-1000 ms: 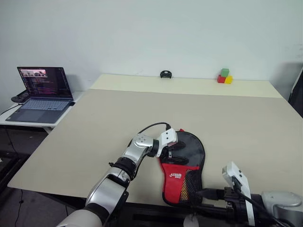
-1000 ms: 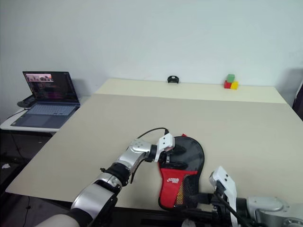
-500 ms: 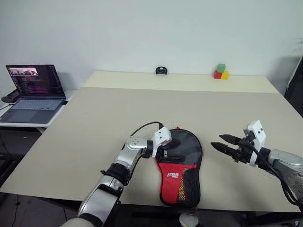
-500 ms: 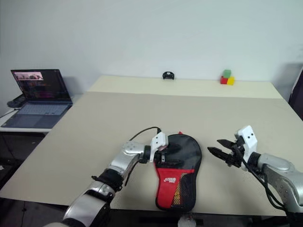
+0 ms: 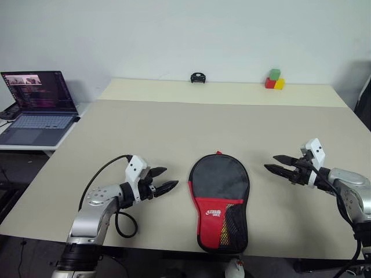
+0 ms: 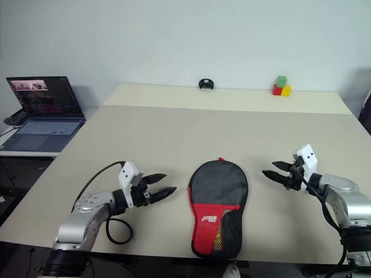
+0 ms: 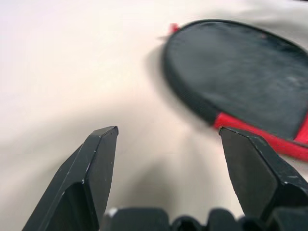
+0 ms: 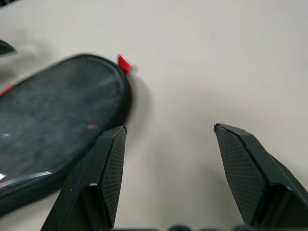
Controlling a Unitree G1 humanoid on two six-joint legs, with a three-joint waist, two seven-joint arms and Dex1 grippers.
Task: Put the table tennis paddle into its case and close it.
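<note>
On the left side of the wide beige table [image 5: 174,124], the left claw [image 5: 164,179] has pulled away from the flat, paddle-shaped black-and-red fabric case [image 5: 220,200] it was touching a second ago and now hovers open and empty beside it. The case lies shut-looking near the table's front edge, paddle out of sight, presumably inside, so the task seems about done. Opposite, the right claw [image 5: 276,163], swung up from below that edge, hovers open, the case just to one side.
</note>
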